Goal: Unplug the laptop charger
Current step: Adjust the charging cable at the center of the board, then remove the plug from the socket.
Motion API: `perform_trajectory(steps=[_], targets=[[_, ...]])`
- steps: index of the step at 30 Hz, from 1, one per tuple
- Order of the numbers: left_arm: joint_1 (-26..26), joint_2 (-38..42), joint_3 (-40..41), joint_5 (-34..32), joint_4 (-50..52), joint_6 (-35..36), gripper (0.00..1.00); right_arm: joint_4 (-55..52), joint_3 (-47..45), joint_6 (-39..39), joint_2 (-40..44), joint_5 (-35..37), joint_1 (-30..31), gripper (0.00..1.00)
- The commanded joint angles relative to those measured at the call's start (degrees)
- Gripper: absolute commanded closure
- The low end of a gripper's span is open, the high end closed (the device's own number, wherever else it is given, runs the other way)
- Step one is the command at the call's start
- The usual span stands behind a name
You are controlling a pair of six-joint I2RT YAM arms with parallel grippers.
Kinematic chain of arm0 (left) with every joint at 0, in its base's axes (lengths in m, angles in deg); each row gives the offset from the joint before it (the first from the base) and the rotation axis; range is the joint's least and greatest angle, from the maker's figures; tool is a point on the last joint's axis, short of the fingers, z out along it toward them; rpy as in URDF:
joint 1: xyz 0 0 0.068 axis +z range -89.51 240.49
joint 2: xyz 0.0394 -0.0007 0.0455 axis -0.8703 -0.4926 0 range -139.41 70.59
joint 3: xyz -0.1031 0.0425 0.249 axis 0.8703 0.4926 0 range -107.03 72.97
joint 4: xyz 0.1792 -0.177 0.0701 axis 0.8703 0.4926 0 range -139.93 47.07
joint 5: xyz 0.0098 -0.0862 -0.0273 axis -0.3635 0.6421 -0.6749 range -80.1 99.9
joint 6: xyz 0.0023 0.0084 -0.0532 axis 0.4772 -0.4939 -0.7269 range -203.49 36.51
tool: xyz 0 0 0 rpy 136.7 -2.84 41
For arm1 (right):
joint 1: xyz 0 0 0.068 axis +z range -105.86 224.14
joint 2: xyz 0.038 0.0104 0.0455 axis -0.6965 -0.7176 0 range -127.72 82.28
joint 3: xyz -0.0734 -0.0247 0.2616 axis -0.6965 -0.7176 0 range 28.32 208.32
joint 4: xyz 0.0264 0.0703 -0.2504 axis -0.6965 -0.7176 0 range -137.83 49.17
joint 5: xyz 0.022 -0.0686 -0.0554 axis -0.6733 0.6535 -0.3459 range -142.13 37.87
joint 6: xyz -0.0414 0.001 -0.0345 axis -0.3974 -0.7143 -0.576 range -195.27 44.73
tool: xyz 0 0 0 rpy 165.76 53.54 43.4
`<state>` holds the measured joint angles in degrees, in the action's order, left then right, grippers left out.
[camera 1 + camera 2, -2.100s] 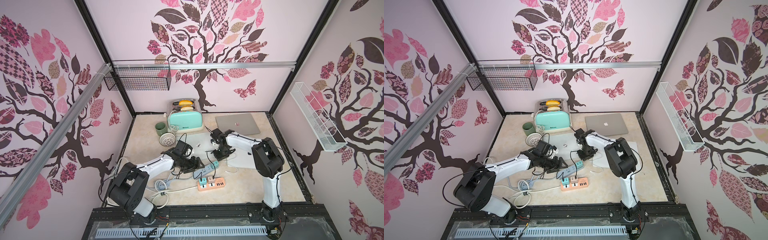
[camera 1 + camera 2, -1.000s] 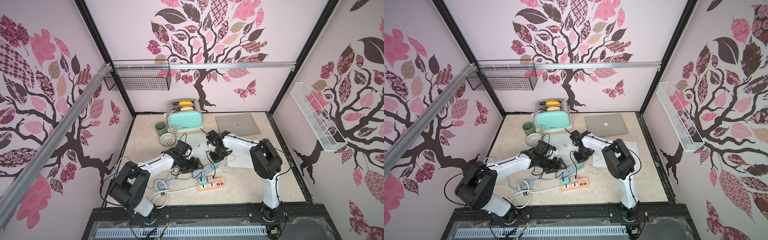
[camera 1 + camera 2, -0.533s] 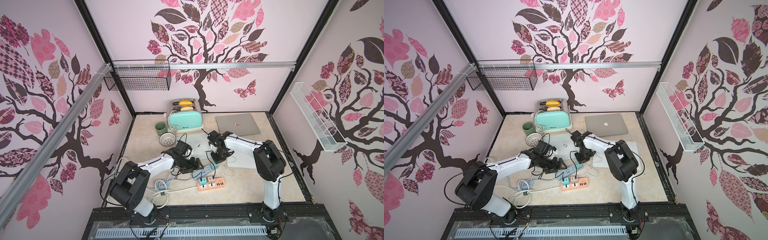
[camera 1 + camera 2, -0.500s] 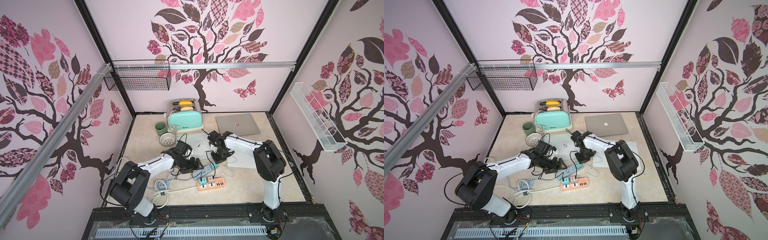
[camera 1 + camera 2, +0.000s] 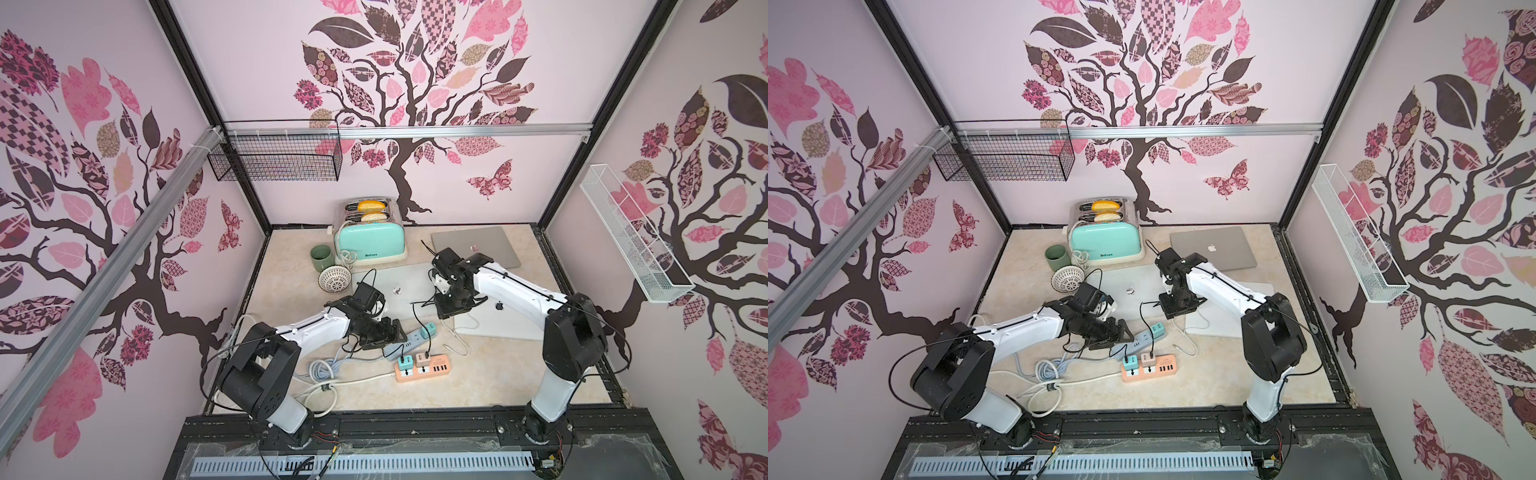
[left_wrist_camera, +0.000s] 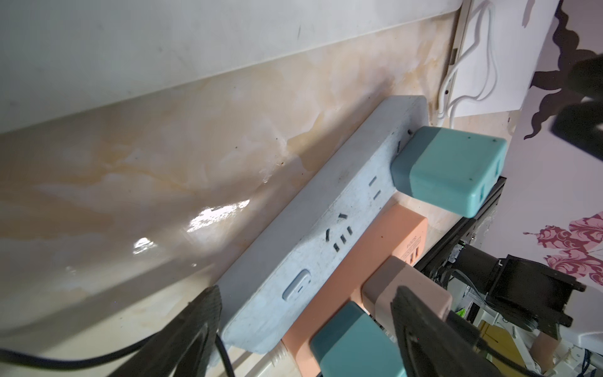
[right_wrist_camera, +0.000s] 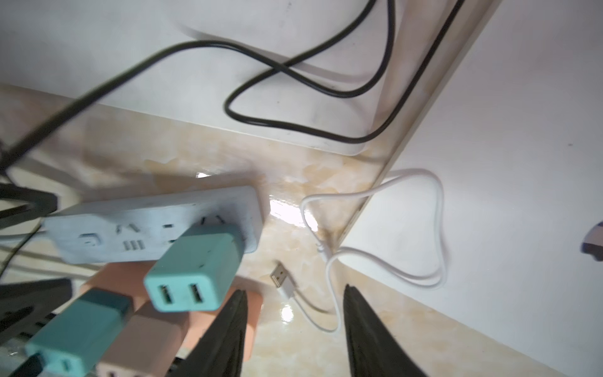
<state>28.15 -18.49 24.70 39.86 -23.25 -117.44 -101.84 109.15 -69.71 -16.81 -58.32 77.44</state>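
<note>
Both top views hang high over the front edge of the bench (image 5: 478,386) and look steeply down toward the back wall, far enough off to hold both arms; they share nearly the whole scene. The left wrist camera rides close above the grey power strip (image 6: 319,235), looking along it past the left claw (image 6: 306,293). The right wrist camera, farther off, looks past the right claw (image 7: 295,290) at that strip from another side. Both wrist views share the strip, the teal charger (image 7: 195,267) and the white cable (image 7: 437,228).
</note>
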Motion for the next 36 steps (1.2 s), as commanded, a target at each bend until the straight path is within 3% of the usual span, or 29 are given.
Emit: perform_trajectory(steps=[1, 12, 21, 36], targets=[[0.06, 1.34, -1.40, -2.41, 4.08, 1.78, 0.14, 0.19, -2.10, 1.29, 5.63, -7.69, 0.64, 0.39], [0.07, 0.81, 2.13, -0.23, -0.52, -0.30, 0.16, 6.85, -8.32, 2.84, 6.07, -14.45, 1.86, 0.30], [-0.33, 0.77, 2.88, -0.23, -1.29, -0.30, 0.16, 11.13, -8.66, 2.49, 1.88, -13.00, 2.73, 0.14], [-1.70, -2.14, 1.29, -1.16, -1.55, 0.03, 0.16, 11.97, -8.64, 0.41, -2.29, -9.07, 4.05, 0.22]])
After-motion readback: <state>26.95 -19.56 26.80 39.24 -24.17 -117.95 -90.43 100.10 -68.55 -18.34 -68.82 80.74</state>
